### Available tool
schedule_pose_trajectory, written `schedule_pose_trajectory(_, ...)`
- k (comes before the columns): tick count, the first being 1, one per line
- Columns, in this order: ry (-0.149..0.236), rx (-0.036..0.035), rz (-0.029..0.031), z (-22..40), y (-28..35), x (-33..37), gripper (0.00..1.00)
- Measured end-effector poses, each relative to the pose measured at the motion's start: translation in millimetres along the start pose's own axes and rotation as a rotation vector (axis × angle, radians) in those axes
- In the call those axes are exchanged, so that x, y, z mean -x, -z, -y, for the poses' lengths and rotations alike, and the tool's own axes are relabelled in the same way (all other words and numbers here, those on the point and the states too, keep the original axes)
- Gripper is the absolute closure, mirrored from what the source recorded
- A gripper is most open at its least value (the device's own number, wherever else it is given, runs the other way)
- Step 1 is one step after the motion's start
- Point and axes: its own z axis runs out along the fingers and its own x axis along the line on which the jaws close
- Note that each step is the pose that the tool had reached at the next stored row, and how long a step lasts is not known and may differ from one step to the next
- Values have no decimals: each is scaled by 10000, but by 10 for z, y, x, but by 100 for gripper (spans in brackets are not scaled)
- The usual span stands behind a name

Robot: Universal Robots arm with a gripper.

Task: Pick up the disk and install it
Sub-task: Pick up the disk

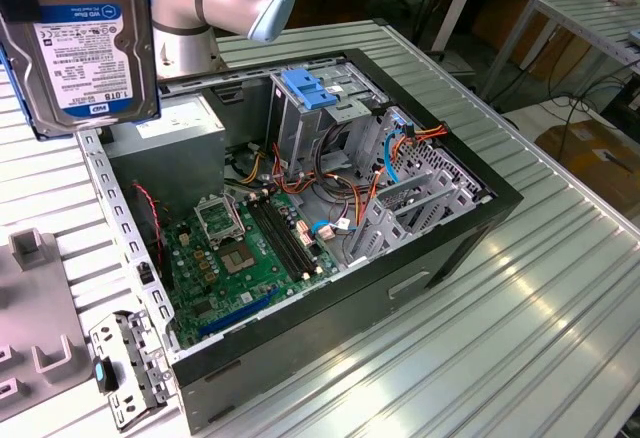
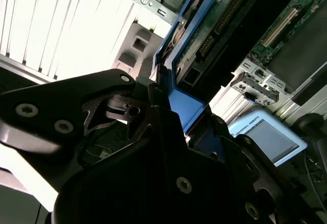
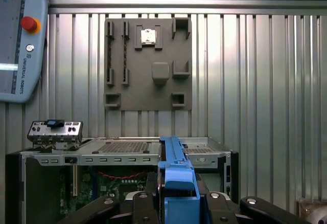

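The disk (image 1: 85, 58), a hard drive with a white-and-blue label and blue side rails, hangs in the air at the exterior view's upper left, above the corner of the open computer case (image 1: 400, 283). In both wrist views my gripper (image 2: 186, 114) (image 3: 176, 188) is shut on the disk (image 2: 225, 24), its black fingers (image 2: 153, 98) clamped on the blue rail (image 3: 176, 175). The drive's circuit-board underside faces the second wrist camera. The grey drive cage with a light-blue cap (image 1: 305, 88) stands inside the case, well to the right of the held disk.
The case holds a green motherboard (image 1: 240, 258), orange and blue cables (image 1: 400, 148) and a grey power supply box (image 1: 170, 138). A grey fixture plate (image 3: 148, 65) and a small metal bracket (image 1: 125, 368) lie on the ribbed table beside the case. A teach pendant (image 3: 20, 40) lies nearby.
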Motion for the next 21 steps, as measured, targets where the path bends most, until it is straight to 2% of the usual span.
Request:
schedule_pose_trajectory(8,1,1,-1,33,1,0,63)
schedule_pose_trajectory(11,0,0,-1,91,3,1,63)
schedule_pose_trajectory(15,1,-1,0,201,4,1,63)
schedule_pose_trajectory(17,1,-45,0,225,4,1,63)
schedule_pose_trajectory(18,-1,-94,1,232,1,1,63)
schedule_pose_trajectory(20,-2,-253,2,249,-5,2,63)
schedule_pose_trajectory(21,-1,-286,2,256,-7,2,63)
